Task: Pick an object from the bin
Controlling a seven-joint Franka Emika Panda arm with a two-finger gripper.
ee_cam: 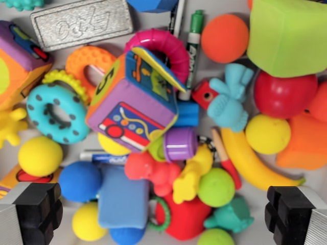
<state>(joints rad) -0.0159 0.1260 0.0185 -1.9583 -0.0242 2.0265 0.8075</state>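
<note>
The wrist view looks straight down into a bin packed with toys. A purple soft cube point(134, 97) with printed patches lies in the middle, partly over a pink ring point(158, 46). Below it sit a red figure point(153, 172), a yellow figure point(191, 173), a blue foam block point(123, 198) and a green ball point(216, 187). My gripper point(163, 217) is open and hangs above these toys, its black fingertips point(38, 209) showing at both bottom corners. Nothing is between them.
A grey EXPO eraser point(82, 21) and a green marker point(194, 43) lie at the top. A teal ring point(57, 112), orange teether point(89, 64), orange ball point(225, 37), green block point(287, 34), red ball point(285, 94), banana point(250, 161) and yellow balls point(40, 155) crowd around.
</note>
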